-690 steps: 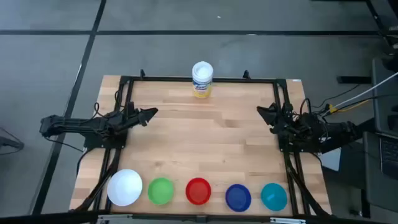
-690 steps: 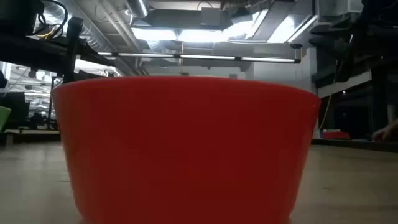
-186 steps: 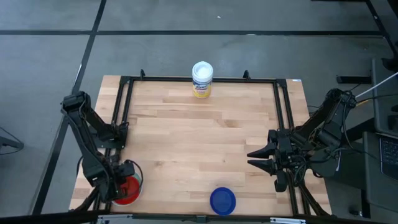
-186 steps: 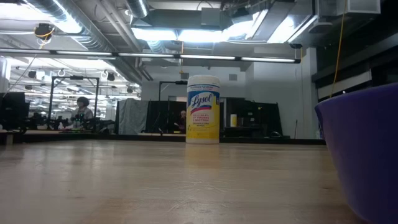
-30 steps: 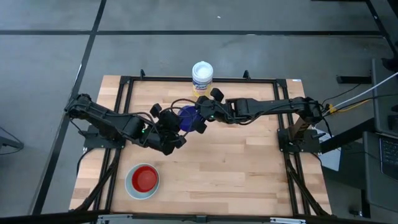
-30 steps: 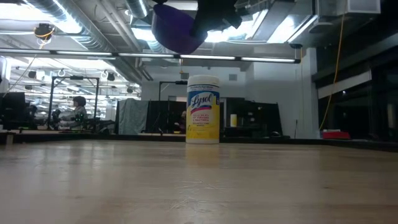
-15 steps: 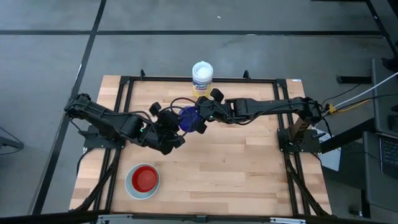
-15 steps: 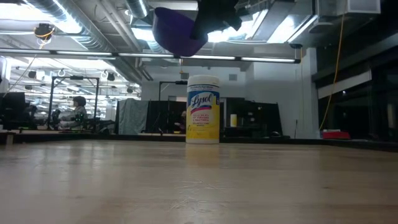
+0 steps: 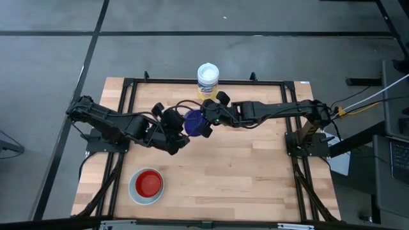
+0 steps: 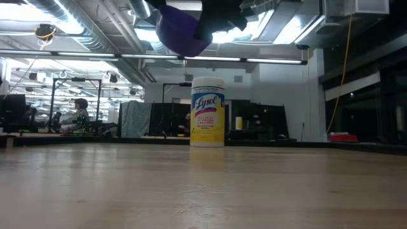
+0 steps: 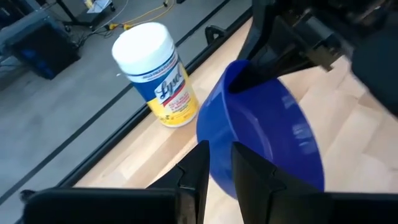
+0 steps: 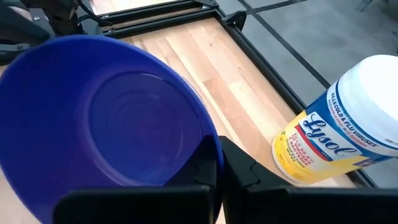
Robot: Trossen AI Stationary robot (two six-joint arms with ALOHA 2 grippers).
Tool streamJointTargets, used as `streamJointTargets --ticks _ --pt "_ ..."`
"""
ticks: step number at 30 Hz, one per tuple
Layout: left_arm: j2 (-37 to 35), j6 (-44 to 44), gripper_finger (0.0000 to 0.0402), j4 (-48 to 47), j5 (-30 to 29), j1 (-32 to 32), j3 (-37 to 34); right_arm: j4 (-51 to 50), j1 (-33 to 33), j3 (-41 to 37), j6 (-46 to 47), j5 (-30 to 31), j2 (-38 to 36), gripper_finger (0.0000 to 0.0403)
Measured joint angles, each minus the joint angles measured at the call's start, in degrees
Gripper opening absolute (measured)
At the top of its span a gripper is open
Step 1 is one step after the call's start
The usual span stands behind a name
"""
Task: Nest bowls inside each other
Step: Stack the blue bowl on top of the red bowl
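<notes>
The dark blue bowl (image 9: 193,121) hangs high over the table's far middle, tilted, between both grippers; the low view shows the blue bowl (image 10: 181,28) well clear of the wood. My left gripper (image 9: 185,130) reaches in from the left and is still part open around the bowl's left rim. My right gripper (image 9: 204,122) reaches in from the right and is shut on the opposite rim. Near the front left, the red bowl (image 9: 148,184) sits inside the white bowl (image 9: 133,189). The other bowls are hidden. My left gripper straddles the blue bowl's rim (image 11: 219,149) on the side toward the table's left, one finger inside the bowl and one outside. The fingers slant down from the left. My right gripper pinches the opposite rim (image 12: 208,140), one finger (image 12: 245,168) outside the wall and one inside. It slants down from the right. The bowl is lifted clear and tilted.
A white canister with a yellow label (image 9: 208,81) stands upright at the middle of the far edge, just behind the held bowl, as the low view's canister (image 10: 208,111) shows. A black frame rail (image 9: 204,81) borders the wooden top. Bare wood lies in the middle and right.
</notes>
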Motion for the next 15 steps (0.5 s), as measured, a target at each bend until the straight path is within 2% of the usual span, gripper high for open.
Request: streamJointTargets --ticks 15 --pt "0.1 0.4 0.0065 3.0 2.2 -0.4 0.0 -0.2 0.0 0.0 -0.9 0.8 0.0 0.0001"
